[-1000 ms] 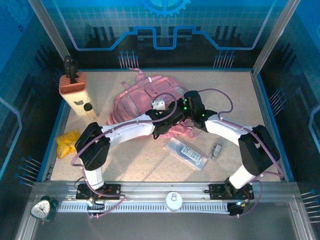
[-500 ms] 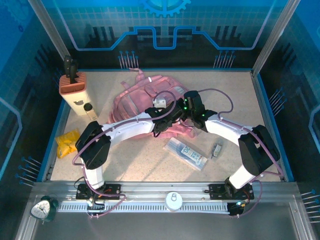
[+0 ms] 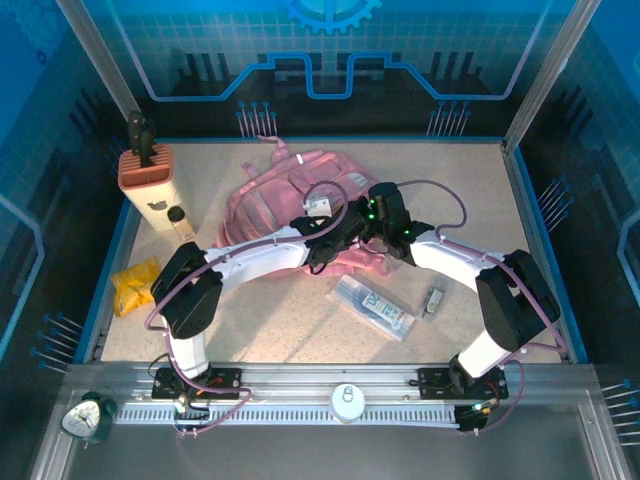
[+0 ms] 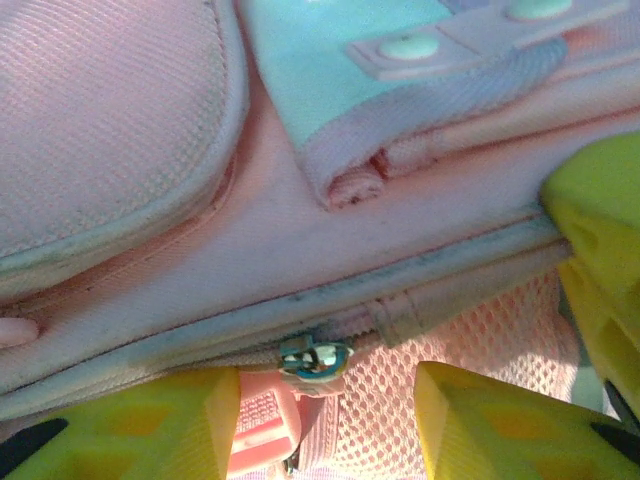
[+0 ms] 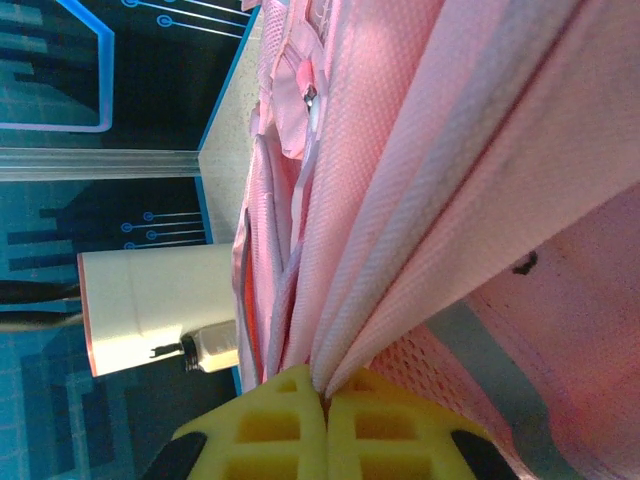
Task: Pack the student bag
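Bracing the bag for unzipping, frame centre
Right hand pinches its fabric, likely as an anchor; left hand, jaws parted, straddles the zipper pull

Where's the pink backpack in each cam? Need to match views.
Top: backpack centre-far on table, under both wrists.
Left wrist: its zipper seam crosses mid-frame above the open left gripper.
Right wrist: its fold runs up-right from the shut right gripper.
Landmark: white box, left of backpack in top and right wrist.
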`<state>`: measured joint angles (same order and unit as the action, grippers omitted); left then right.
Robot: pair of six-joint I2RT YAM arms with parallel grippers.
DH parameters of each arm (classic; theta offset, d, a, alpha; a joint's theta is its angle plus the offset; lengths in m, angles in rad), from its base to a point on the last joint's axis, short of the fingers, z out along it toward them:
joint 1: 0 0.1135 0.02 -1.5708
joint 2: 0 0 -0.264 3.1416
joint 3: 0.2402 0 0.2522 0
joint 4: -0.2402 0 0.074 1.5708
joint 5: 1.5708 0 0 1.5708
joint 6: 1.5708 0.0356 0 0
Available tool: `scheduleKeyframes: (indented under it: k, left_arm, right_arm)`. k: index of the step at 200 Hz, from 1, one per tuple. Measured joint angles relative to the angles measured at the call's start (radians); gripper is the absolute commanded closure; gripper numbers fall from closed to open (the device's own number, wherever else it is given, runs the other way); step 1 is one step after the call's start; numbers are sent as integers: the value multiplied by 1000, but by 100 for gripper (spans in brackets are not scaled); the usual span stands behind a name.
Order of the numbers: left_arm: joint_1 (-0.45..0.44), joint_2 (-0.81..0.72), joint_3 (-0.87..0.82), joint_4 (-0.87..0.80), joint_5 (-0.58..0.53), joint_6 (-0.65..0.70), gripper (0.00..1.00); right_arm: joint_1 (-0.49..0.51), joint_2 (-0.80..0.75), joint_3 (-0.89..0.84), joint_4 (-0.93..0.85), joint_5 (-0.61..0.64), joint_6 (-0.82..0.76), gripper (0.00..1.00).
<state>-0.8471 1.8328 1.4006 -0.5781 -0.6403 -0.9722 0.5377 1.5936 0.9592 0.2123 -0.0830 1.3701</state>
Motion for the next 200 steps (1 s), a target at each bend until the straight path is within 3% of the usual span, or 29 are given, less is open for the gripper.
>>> scheduleKeyframes:
  k: [86,128,161,200]
  left_arm:
    - [14,29,26,-42,-76,-46,78]
    - [14,17,22,-37,-77,-11,85]
    - [22,-41,-10,-29,-42,16,87]
    - [67,-145,-91,8,92,57,91]
  right_arm:
    - [0,0,-24,51,-5,30,100]
    - [0,0,-24,55,-8,29,100]
    - [-1,0,-24,66,-15,29,100]
    - [-3,0,-25,67,-45,25,100]
